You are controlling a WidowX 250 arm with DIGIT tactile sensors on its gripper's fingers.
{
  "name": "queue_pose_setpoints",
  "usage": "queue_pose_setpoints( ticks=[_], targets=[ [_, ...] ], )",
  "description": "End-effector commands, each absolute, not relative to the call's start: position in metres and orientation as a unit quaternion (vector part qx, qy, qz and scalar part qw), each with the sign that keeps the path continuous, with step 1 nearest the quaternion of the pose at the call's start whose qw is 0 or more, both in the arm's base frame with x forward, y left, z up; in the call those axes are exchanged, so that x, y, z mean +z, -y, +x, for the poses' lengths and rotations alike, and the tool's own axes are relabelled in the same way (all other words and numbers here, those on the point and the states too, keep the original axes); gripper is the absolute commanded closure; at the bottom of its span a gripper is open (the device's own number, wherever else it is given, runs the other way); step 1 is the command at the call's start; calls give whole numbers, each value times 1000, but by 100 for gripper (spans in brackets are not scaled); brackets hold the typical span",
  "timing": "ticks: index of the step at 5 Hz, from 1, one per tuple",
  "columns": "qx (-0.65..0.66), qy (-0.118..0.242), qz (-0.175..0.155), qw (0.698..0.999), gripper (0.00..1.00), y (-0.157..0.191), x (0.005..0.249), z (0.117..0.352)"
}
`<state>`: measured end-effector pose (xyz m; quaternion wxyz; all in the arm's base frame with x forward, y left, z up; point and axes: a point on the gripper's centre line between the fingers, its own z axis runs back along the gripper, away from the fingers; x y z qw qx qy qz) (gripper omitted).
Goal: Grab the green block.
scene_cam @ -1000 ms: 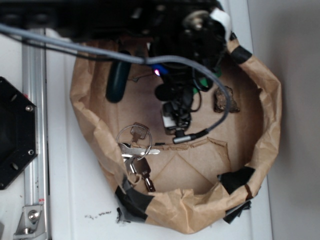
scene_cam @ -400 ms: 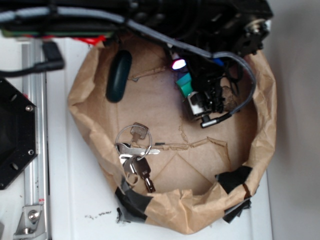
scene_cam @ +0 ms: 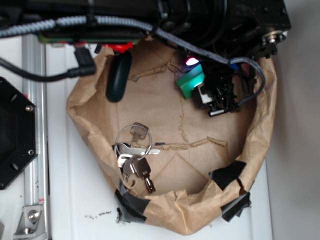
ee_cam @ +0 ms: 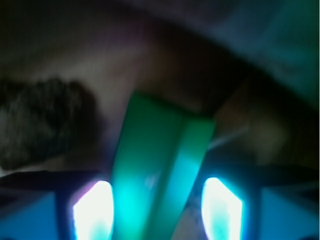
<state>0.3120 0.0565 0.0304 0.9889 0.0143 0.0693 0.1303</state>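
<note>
One green block sits in the upper right part of the brown paper basin, right under the dark arm. Gripper is closing on it: in the wrist view the block runs between the two glowing fingertips, one on each side. Block's long axis runs straight away from the wrist camera, far end pointing toward the paper floor; two flat long faces meet at an edge facing the camera. In the exterior view only the bright green end face and part of a long side face show, tilted, rest hidden by gripper hardware. Dark rough lump lies left of the block in the wrist view, blurry. Dark teal oval object rests at upper left of the basin, well apart. Keys on a ring lie lower left.
</note>
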Motion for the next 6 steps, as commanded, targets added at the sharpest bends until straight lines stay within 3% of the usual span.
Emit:
queue_pose_setpoints(
  ticks=[1,2,3,4,5,6],
  targets=[
    [124,24,60,990,100,-54,84,298],
    [80,55,17,995,100,-41,115,276],
    [17,62,-41,997,100,-19,148,256],
    [-18,63,-41,997,100,-7,169,246],
    [-56,47,3,997,100,-2,173,252],
    [-53,3,20,998,100,6,167,264]
  ],
)
